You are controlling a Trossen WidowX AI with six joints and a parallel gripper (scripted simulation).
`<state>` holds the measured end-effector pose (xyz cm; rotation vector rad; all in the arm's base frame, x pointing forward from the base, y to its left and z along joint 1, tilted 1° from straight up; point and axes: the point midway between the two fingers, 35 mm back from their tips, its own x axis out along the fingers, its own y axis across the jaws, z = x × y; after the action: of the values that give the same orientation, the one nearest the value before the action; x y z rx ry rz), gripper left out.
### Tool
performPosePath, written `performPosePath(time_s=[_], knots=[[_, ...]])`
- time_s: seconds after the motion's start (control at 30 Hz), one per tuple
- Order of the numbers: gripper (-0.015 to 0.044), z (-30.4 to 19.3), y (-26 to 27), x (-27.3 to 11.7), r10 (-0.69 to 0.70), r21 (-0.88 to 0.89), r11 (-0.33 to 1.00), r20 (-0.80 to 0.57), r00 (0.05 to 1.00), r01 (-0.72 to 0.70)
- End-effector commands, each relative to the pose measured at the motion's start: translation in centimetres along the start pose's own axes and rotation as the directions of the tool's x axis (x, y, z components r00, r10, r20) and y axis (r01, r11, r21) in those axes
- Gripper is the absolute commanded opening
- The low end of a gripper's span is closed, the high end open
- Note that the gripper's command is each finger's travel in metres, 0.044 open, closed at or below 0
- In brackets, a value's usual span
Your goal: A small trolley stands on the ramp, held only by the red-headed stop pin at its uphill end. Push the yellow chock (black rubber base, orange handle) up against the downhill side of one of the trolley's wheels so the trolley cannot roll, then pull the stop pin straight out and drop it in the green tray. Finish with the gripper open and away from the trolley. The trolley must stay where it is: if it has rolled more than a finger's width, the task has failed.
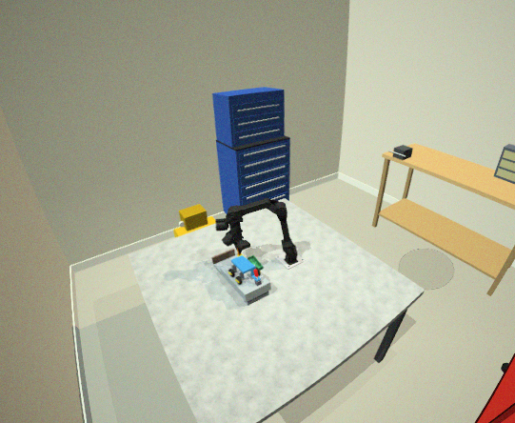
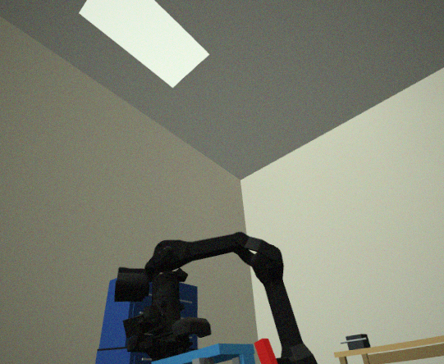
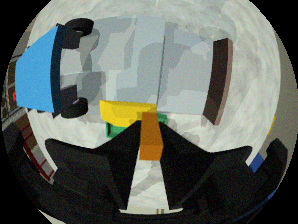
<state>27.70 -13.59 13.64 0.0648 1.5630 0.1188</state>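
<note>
My gripper point(image 1: 240, 248) point(image 3: 148, 125) is shut on the orange handle of the yellow chock point(image 3: 125, 113), which hangs near the ramp's tray-side edge, downhill of the trolley. The chock's rubber base is hidden. In the exterior view the fingertips are hidden. The blue trolley point(image 1: 243, 263) point(image 2: 218, 349) point(image 3: 37, 72) stands on the grey ramp point(image 1: 258, 289) point(image 3: 185, 75); its downhill wheels point(image 3: 79, 26) point(image 3: 75, 107) show, with a gap between them and the chock. The red-headed stop pin point(image 1: 256, 272) point(image 2: 266, 352) is at the trolley's uphill end. The green tray point(image 1: 258, 265) point(image 3: 113, 131) is partly hidden, beside the ramp.
A brown end board point(image 1: 224, 256) point(image 3: 218, 82) stands at the ramp's low end. The arm's base point(image 1: 290, 257) is on the tray side of the ramp. A blue cabinet point(image 1: 253, 157) and a wooden bench point(image 1: 456, 178) stand beyond the table point(image 1: 308, 333).
</note>
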Motion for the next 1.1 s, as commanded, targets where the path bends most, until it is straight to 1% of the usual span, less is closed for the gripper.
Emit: performPosePath(time_s=[0.0,0.2,1.07], knots=[[0.0,0.0,0.2,1.0,0.006,0.004,1.0,0.001,1.0,-0.006],[0.0,0.0,0.3,2.3,0.006,0.004,1.0,0.001,1.0,-0.006],[0.0,0.0,2.4,2.4,0.008,0.004,1.0,0.001,1.0,-0.008]])
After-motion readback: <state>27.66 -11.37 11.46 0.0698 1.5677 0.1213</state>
